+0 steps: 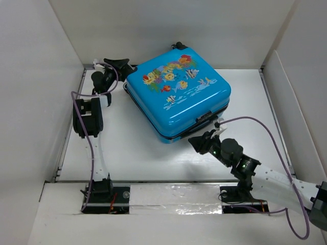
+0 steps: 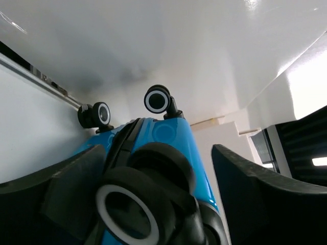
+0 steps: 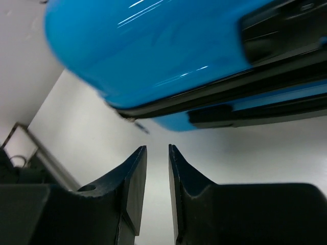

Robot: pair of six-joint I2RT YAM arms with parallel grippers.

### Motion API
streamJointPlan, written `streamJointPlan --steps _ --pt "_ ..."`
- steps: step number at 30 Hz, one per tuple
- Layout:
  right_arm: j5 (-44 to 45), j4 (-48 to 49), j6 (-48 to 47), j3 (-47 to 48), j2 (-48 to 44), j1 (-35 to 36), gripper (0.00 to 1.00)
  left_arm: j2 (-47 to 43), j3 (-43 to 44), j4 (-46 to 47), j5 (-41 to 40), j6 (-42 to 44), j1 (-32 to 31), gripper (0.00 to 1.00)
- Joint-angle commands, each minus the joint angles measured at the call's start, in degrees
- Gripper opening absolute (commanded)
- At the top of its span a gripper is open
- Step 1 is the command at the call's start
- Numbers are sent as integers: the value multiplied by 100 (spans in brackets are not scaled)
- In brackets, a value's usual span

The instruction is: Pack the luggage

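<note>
Bright-blue luggage (image 1: 179,94) lies flat and closed on the white table (image 1: 133,153), fish-and-coral print facing up, set toward the far middle and turned at an angle to the table edges. Its black-and-white caster wheels point to the far left. The left gripper (image 1: 118,66) sits at that wheel end, near the far-left corner of the white walls (image 1: 168,25). In the left wrist view its fingers (image 2: 255,189) stand wide apart, with the nearest caster wheel (image 2: 127,214) between them; whether either finger touches the wheel cannot be told. Two more wheels (image 2: 157,100) show beyond it at the far end of the shell. The right gripper (image 1: 202,140) is just beside the near edge of the luggage, well above the table. Its fingers (image 3: 130,184) are almost together, with only a narrow gap and nothing held between them. The black seam (image 3: 214,92) of the shell runs across just above their tips.
</note>
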Motion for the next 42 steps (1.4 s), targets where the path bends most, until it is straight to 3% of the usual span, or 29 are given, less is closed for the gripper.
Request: streamJointPlan --steps 1,2,3,5,6,9,12,19,26,31,35,38,39,40,42 --pt "-321 81 -109 98 53 -594 29 66 492 853 225 -217 -135 80" --pt "-391 134 -136 177 176 -692 29 171 545 915 277 -261 -187 74" --pt "-514 169 -153 221 238 -789 29 207 581 1003 295 -383 -188 57" --pt "-585 353 -241 291 483 -1113 29 243 520 1345 252 -507 -188 40" --pt "-725 406 -259 396 554 -1237 29 234 424 1451 243 -560 -188 28" --pt "-857 555 -416 607 835 -1712 30 76 100 1750 287 -587 -188 12" --pt "-1015 670 -549 792 1125 -2264 30 -222 -471 2101 243 -587 -83 4" --pt "-1990 1040 -1093 1574 2099 -3705 32 -1031 -2107 3444 -73 -1017 -21 0" --pt "-2905 847 -1261 2497 2787 -4279 36 -1926 -3776 4545 -599 -1290 -188 0" --pt "-2924 802 -1235 1963 2288 -4279 43 -2639 -4760 4888 -996 -1141 -188 0" --pt "-2853 768 -1086 1295 1497 -4419 46 -3945 -5342 4249 -1294 -519 -241 0" --pt "-2730 662 -972 612 636 -4420 36 -5017 -5668 3213 -1715 113 -241 0" --pt "-2704 749 -919 417 417 -4420 16 -5266 -5651 2827 -1830 308 -241 0" --pt "-2712 828 -857 215 223 -4420 8 -5503 -5477 1970 -1953 519 -241 0" --pt "-2782 1082 -795 -348 -226 -4420 0 -5944 -5151 1235 -2200 1124 -301 0"
